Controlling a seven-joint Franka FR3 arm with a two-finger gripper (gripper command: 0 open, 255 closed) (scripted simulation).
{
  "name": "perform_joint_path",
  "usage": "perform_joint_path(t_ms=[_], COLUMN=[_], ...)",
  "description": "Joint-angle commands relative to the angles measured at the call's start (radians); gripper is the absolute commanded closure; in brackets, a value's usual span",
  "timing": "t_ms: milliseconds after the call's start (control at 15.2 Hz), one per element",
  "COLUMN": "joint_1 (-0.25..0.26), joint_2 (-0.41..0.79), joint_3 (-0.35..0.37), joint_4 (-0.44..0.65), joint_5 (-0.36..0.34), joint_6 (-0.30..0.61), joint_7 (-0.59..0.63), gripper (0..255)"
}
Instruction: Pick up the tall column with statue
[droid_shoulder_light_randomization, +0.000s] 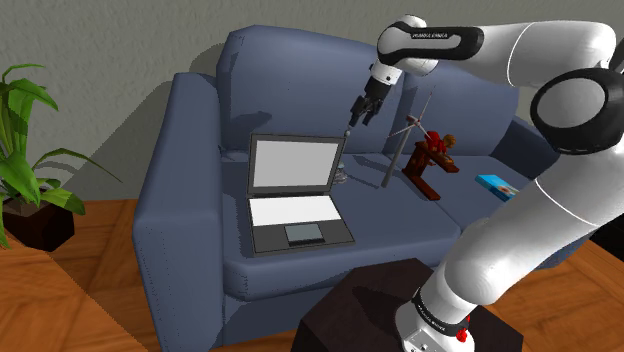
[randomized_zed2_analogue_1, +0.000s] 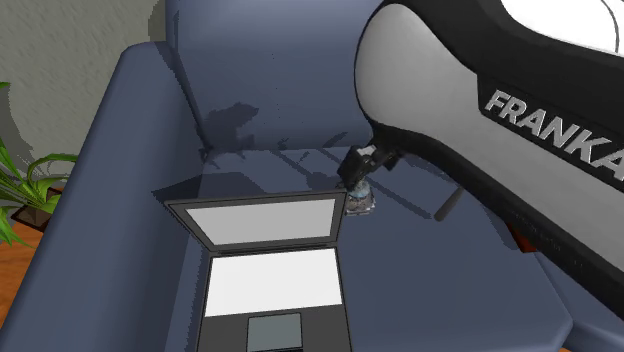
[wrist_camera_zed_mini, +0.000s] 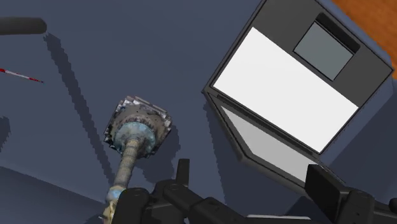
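The tall column (wrist_camera_zed_mini: 129, 159) stands on the blue sofa seat just behind the open laptop (wrist_camera_zed_mini: 289, 95). It is a thin, weathered grey-blue shaft on a wide square base (wrist_camera_zed_mini: 139, 124). Its top reaches up beside my left finger (wrist_camera_zed_mini: 135, 205); the statue on it is hard to make out. My black gripper (wrist_camera_zed_mini: 232, 207) hangs above it, open, with the column off to the side of the gap and not clasped. In the shoulder view the gripper (droid_shoulder_light_randomization: 357, 118) hovers over the column (droid_shoulder_light_randomization: 344, 170) at the laptop's (droid_shoulder_light_randomization: 293, 190) far right corner. In the second exterior view the gripper (randomized_zed2_analogue_1: 358, 172) is above the base (randomized_zed2_analogue_1: 361, 204).
A grey model wind turbine (droid_shoulder_light_randomization: 400, 150), a red-brown figure (droid_shoulder_light_randomization: 430, 162) and a blue book (droid_shoulder_light_randomization: 497, 184) lie on the seat towards the shoulder view's right. The sofa's backrest (droid_shoulder_light_randomization: 290, 70) rises close behind. A potted plant (droid_shoulder_light_randomization: 22, 150) stands on the wooden floor at left.
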Motion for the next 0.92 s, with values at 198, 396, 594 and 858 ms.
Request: perform_joint_path(t_ms=[198,396,594,858], joint_1=[-0.024,-0.056,-0.103,-0.119], joint_2=[0.19,0.318,0.453,0.497], joint_3=[-0.062,-0.084,-0.094,-0.09], joint_4=[0.167,0.296,0.446,0.459], joint_5=[0.076,0.136,0.199,0.22], joint_6=[-0.003,-0.025,-0.061,-0.036], joint_7=[-0.129,-0.199,-0.26,-0.284], gripper=[0,0,0,0])
